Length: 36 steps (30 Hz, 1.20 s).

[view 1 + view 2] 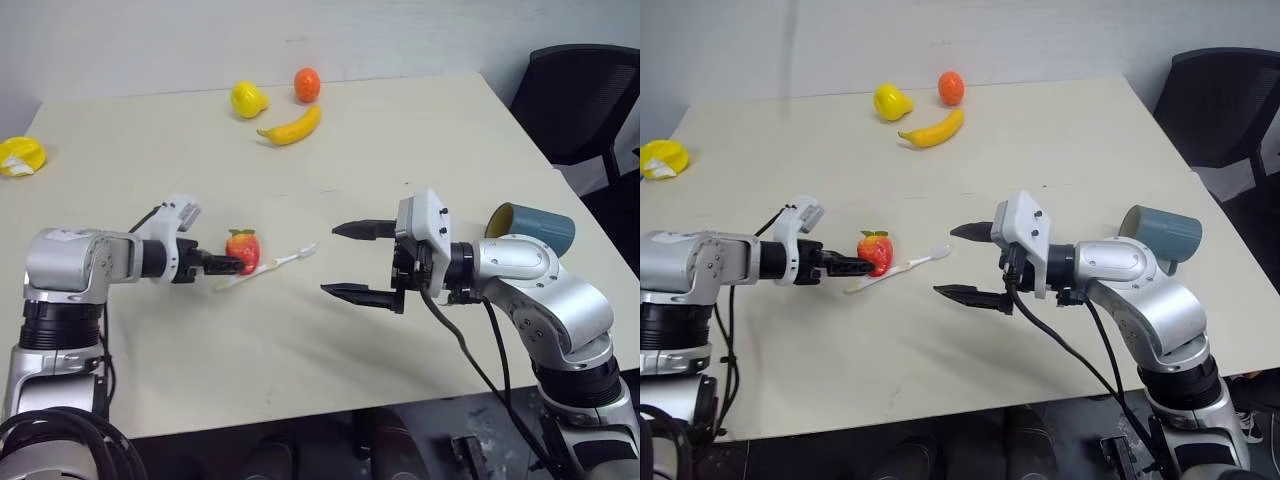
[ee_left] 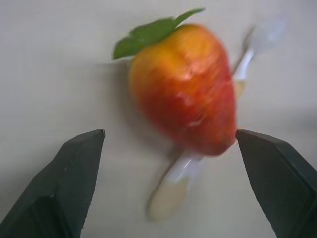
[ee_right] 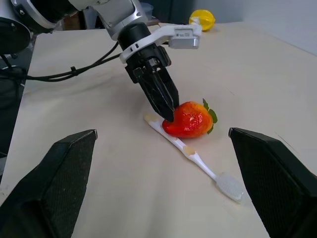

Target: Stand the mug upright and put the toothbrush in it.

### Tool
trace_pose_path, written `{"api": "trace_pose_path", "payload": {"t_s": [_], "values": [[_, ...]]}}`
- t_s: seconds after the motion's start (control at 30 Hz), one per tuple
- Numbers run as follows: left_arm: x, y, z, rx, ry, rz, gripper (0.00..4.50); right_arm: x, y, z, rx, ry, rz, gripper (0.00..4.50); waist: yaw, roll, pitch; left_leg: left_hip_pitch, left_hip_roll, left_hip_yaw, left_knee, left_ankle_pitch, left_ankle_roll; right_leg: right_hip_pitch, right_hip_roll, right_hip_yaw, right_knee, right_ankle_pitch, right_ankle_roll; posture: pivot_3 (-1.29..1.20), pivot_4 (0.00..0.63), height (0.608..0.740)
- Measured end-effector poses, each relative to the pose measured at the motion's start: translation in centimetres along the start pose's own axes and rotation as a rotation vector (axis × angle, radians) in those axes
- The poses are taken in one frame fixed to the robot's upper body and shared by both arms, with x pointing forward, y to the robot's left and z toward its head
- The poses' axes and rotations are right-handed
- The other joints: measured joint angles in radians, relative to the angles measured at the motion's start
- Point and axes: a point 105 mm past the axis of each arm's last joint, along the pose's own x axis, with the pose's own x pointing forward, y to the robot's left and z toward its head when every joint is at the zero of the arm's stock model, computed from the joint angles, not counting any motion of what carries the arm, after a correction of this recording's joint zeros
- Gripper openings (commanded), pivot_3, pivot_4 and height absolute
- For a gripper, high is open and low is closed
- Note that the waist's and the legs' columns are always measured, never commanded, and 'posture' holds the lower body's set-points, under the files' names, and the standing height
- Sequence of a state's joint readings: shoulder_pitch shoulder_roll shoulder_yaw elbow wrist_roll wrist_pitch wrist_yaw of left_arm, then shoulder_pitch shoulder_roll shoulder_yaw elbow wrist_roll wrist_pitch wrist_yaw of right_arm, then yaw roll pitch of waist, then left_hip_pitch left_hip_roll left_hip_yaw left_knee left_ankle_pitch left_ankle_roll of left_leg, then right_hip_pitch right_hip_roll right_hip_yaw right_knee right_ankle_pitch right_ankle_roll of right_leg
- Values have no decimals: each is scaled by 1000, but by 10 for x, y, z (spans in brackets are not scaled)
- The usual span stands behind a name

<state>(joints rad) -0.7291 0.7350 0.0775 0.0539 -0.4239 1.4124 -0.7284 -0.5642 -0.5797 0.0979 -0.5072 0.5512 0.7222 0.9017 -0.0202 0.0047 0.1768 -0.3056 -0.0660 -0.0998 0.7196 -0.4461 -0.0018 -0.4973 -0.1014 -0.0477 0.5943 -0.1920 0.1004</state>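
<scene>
Head view: teal-blue cylindrical mug [image 1: 532, 226] prob. on its side, slim cream toothbrush [image 3: 190, 150] untouched; both grippers' jaws spread, nothing done yet.

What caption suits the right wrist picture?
Left gripper, open, beside a strawberry lying against the toothbrush.
</scene>
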Motion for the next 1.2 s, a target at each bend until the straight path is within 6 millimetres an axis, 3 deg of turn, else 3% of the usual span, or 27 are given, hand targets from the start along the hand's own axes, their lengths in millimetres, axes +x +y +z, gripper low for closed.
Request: {"api": "trace_pose_path", "payload": {"t_s": [0.2, 0.33, 0.57, 0.87, 0.93, 1.03, 1.07, 1.1, 1.2], "values": [[2, 4, 7, -11, -18, 27, 4500, 0, -1, -1, 2, 1, -15, 4448, -5, 0, 0, 0, 0, 0, 0, 0, 0, 0, 0, 0, 0, 0, 0, 0, 150, 740], [15, 3, 5, -34, -8, 29, 4500, 1, -3, -1, 2, 2, -29, 4448, -1, 0, 0, 0, -1, 0, 0, 0, 0, 0, 0, 0, 0, 0, 0, 0, 150, 740], [29, 0, 10, -24, -6, 50, 2923, 1, -4, -1, 2, 1, -45, 4500, 6, 0, 0, 0, -1, 0, 1, 0, 0, 0, -1, 0, 0, 0, 1, 0, 150, 740], [33, 3, 13, -5, -19, 58, 2822, 0, 0, -1, -1, 4, -47, 4500, 18, -1, -1, 1, -2, 0, 1, 0, 0, 2, -1, 1, -1, 1, 2, 0, 150, 740], [27, 13, 14, -10, -31, 93, 2822, -2, 1, -2, -4, 11, -46, 4500, 17, -1, -1, 2, -2, 0, 1, 0, 0, 2, -1, 1, -1, 1, 2, 0, 150, 740], [0, 48, 15, -62, -73, 234, 2822, -4, 3, -1, -4, 15, -24, 4500, 9, -1, -1, 3, -1, 0, -1, 0, 0, -1, 2, 2, -1, 1, 2, 0, 150, 740], [-14, 63, 14, -87, -91, 294, 2822, -5, 5, 0, -3, 15, -11, 4500, 3, -1, -1, 3, -1, 0, -2, 0, 0, -2, 2, 2, -1, 1, 1, 0, 150, 740], [-40, 85, 11, -125, -120, 394, 2822, -6, 6, 1, -3, 15, 6, 4500, -7, -1, -1, 3, -1, -1, -3, 0, 0, -3, 3, 2, -1, 1, 1, 0, 150, 740], [-95, 123, -2, -184, -178, 581, 2822, -9, 6, 5, -15, 13, 25, 4500, -12, -1, -1, 4, -1, -1, -5, 0, 0, -3, 3, 2, -2, 1, 1, 0, 150, 740]]}}
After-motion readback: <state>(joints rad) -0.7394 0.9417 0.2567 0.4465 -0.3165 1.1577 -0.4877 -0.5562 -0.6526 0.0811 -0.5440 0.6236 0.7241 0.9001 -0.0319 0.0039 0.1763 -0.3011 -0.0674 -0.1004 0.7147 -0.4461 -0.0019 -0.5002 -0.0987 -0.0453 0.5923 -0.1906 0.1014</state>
